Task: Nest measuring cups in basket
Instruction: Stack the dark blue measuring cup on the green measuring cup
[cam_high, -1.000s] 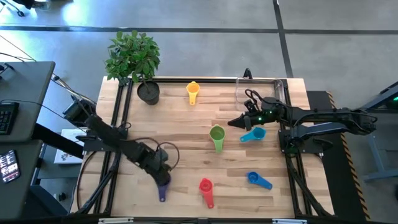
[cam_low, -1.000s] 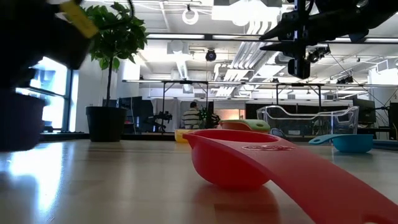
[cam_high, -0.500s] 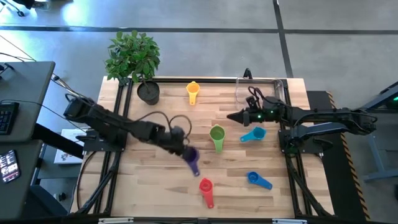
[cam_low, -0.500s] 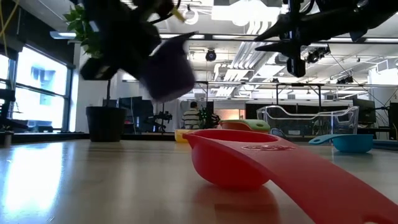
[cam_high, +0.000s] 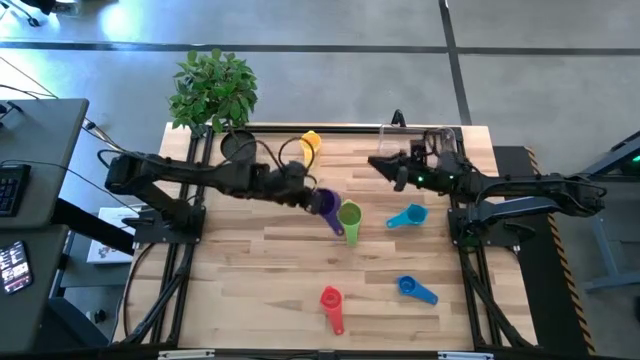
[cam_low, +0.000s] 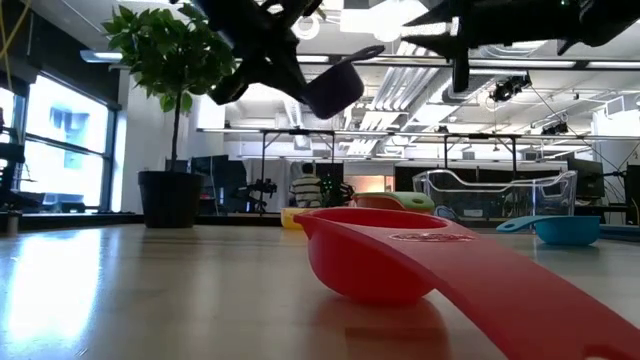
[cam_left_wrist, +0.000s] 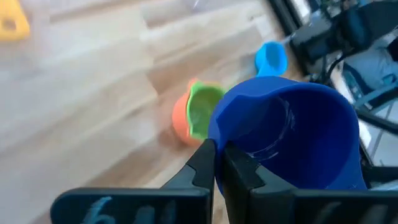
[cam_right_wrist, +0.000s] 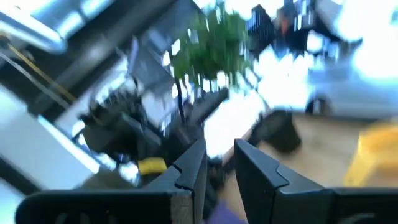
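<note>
My left gripper (cam_high: 305, 193) is shut on the purple cup (cam_high: 325, 203) and holds it in the air just left of the green cup (cam_high: 349, 215). The green cup sits nested in the orange one (cam_left_wrist: 180, 121) on the table's middle. Also on the table are the yellow cup (cam_high: 310, 145) at the far side, the light blue cup (cam_high: 407, 216) on the right, and the blue (cam_high: 415, 290) and red (cam_high: 330, 305) cups near the front. The clear basket (cam_high: 425, 130) stands at the far right. My right gripper (cam_high: 378, 163) hovers beside it, narrowly open and empty. My left gripper pinches the purple cup by the wall of its bowl at the rim (cam_left_wrist: 216, 146). One finger (cam_left_wrist: 239, 171) seems to lie inside the bowl and the other outside. The fingers slant down from the table's left. The cup (cam_low: 335, 85) is lifted clear, high above the table.
A potted plant (cam_high: 213, 88) in a black pot (cam_high: 236, 146) stands at the far left corner. Bare wood lies along the left and near-left of the table. People and desks show in the room beyond.
My left gripper has lifted the purple cup off the table near the front edge. It has carried the cup up, toward the far side and to the right, up to the green cup, turning as it went. My right gripper has tipped upward and risen a little.
</note>
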